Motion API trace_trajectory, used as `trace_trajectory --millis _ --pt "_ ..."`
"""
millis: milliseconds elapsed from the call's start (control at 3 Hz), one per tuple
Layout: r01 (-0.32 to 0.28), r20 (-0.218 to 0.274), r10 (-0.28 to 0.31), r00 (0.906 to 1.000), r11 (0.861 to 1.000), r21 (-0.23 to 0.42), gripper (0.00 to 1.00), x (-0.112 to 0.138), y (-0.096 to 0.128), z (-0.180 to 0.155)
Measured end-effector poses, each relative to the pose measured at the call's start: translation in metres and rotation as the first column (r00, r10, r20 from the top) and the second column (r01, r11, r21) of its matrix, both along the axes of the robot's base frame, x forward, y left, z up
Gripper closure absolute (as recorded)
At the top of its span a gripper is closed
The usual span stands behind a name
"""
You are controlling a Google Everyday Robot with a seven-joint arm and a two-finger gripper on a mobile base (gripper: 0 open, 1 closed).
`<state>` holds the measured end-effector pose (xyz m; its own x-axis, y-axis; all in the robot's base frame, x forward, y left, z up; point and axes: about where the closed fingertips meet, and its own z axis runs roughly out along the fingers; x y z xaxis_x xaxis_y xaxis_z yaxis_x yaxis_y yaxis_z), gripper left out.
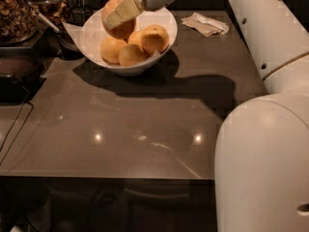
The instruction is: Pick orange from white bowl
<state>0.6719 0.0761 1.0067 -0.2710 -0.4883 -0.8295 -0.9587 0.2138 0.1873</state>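
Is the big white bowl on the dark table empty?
No: four other oranges lie in the white bowl, and the gripper above its back rim grips a duller round orange.
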Motion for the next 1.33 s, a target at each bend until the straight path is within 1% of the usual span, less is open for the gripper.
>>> trace_trajectory --millis 333,667,1000,1333 --pt "0.001 0.001 -0.001 1.0 1.0 -0.003 1.0 -0.004 0.002 0.0" --pt "0.039 0.001 -0.039 0.9993 0.999 0.02 1.0 -0.025 -0.004 0.011" --pt "0.103 -0.002 -0.103 0.9946 0.993 0.058 1.0 -0.06 -0.01 0.023" --pt "0.168 -0.028 -0.167 0.9856 0.983 0.071 1.0 -0.093 -0.015 0.017"
